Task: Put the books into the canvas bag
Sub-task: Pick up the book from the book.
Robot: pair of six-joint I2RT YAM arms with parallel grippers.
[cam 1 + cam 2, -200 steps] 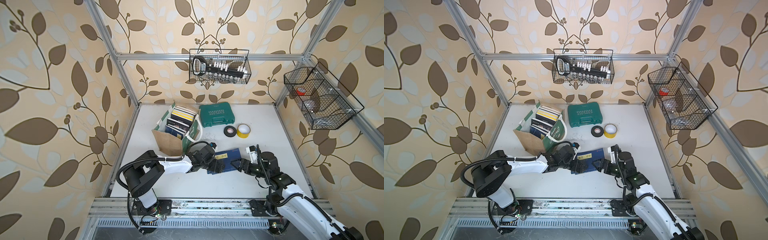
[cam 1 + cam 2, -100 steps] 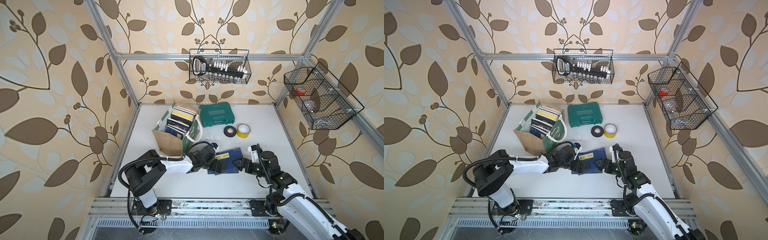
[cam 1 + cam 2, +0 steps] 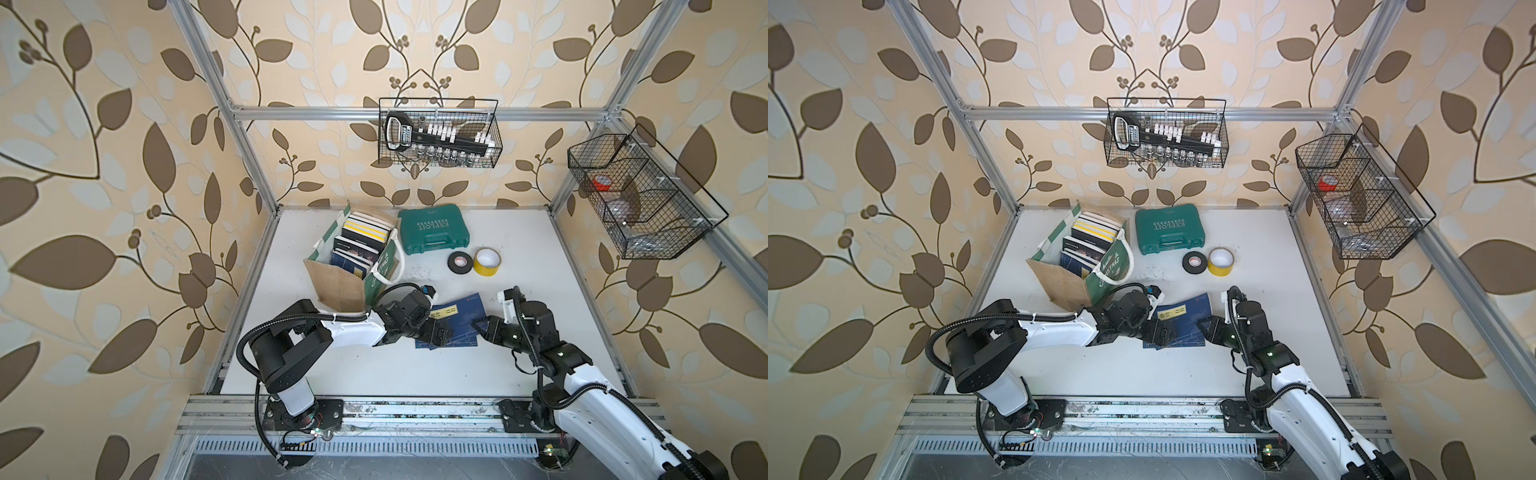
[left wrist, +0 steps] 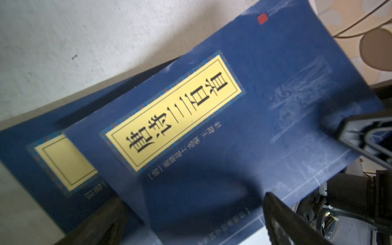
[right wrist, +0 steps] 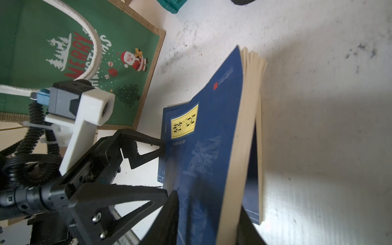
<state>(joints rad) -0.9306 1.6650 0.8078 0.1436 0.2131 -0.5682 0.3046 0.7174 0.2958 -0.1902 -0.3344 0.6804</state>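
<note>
Right claw (image 5: 207, 203) clamps one navy book (image 5: 212, 137) atop second book (image 5: 251, 180).

Both top views look down from high at the front, with the whole table (image 3: 540, 257) in the lower middle of the frame. Both wrist views sit very near the navy book (image 4: 265, 63); the right wrist view also catches the left gripper (image 5: 165, 167)

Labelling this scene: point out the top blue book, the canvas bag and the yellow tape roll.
top blue book (image 3: 464, 312): in a top view, its cover.
canvas bag (image 3: 338, 286): in a top view, its burlap wall.
yellow tape roll (image 3: 485, 271): in a top view, its outer band.
</note>
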